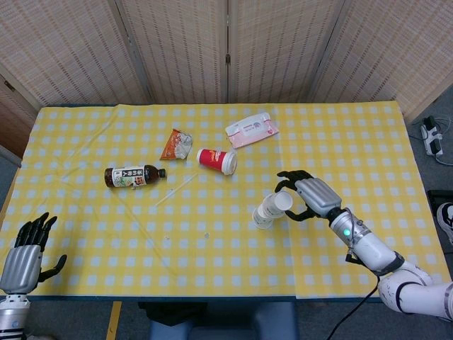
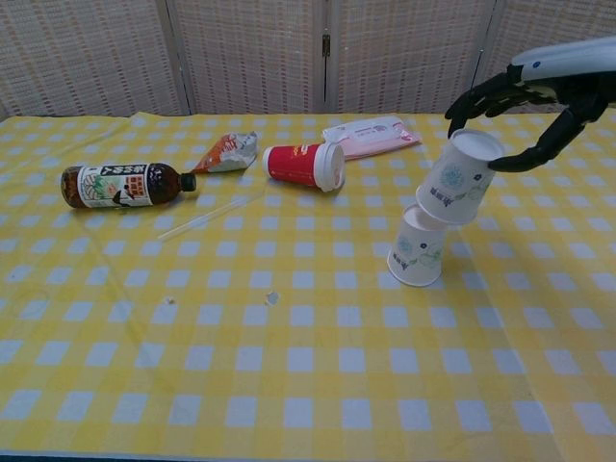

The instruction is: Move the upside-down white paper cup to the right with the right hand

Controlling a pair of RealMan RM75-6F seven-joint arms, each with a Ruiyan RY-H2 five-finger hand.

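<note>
Right hand [image 2: 525, 106] grips tilted upper paper cup [image 2: 458, 176] (second cup [image 2: 416, 257] below).

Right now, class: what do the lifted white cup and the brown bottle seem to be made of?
Lifted white cup: probably paper, matte, with faint print and a rolled rim. Brown bottle: likely clear plastic, glossy, showing dark liquid, a wrapped label and a dark cap.

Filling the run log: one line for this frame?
right hand: holds top cup, lifted, tilted | lower cup: on table, upside-down | left hand: idle, open
</note>
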